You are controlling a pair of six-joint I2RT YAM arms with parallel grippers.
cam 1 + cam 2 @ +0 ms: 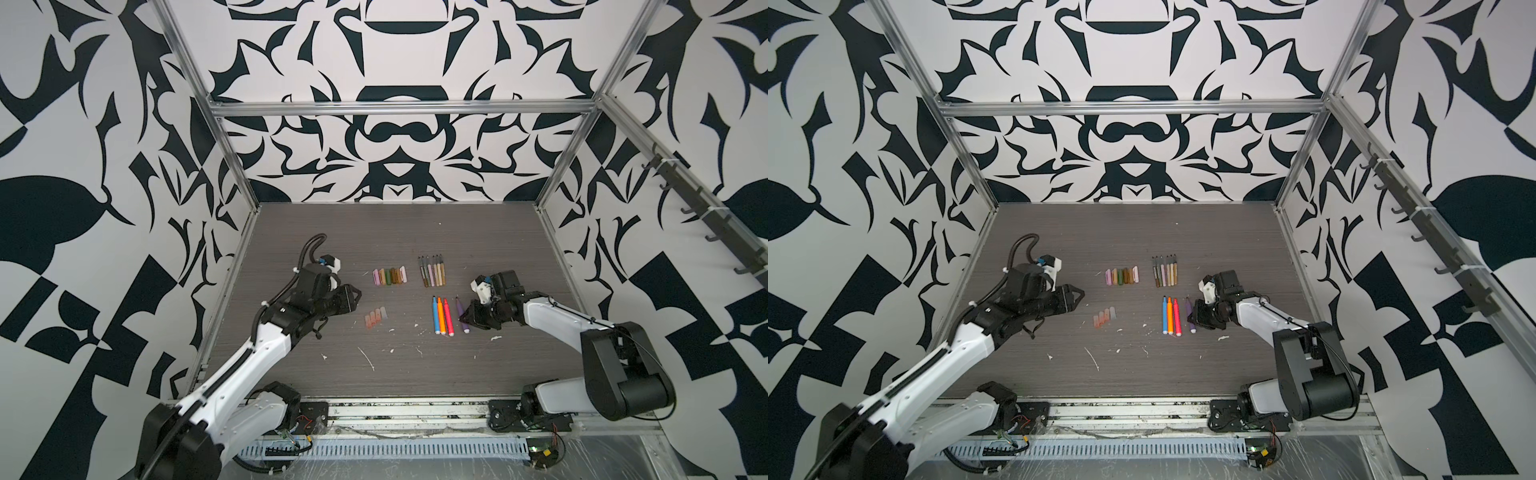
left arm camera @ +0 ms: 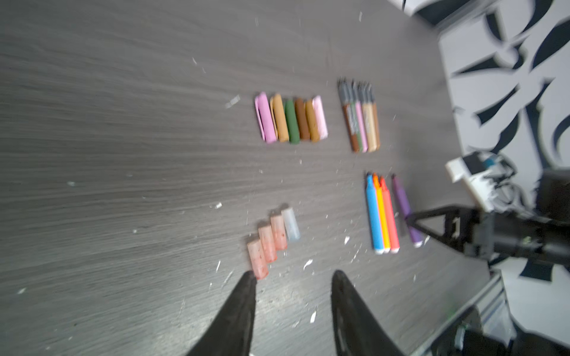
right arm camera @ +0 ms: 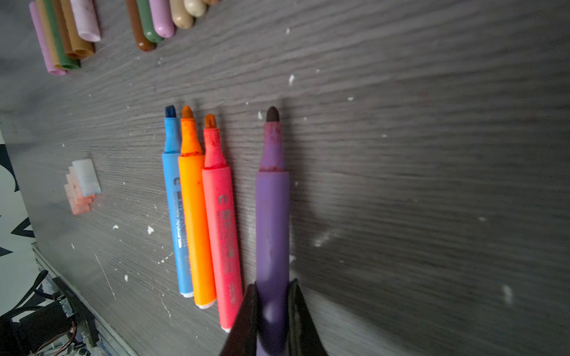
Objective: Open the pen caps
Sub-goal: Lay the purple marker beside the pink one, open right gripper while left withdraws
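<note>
In both top views the left gripper (image 1: 356,296) is hovering near four translucent pinkish plastic caps (image 1: 376,318) lying on the grey wood-grain tabletop (image 1: 291,374), its gap too small to judge; the right gripper (image 1: 464,317) is hiding part of the thick purple plastic marker (image 1: 459,306). The blurred left wrist view is showing that gripper's fingers (image 2: 243,302) apart, empty, near those caps (image 2: 271,243). In the right wrist view the jaws are clamping the uncapped marker (image 3: 272,215), its rear end running off frame.
</note>
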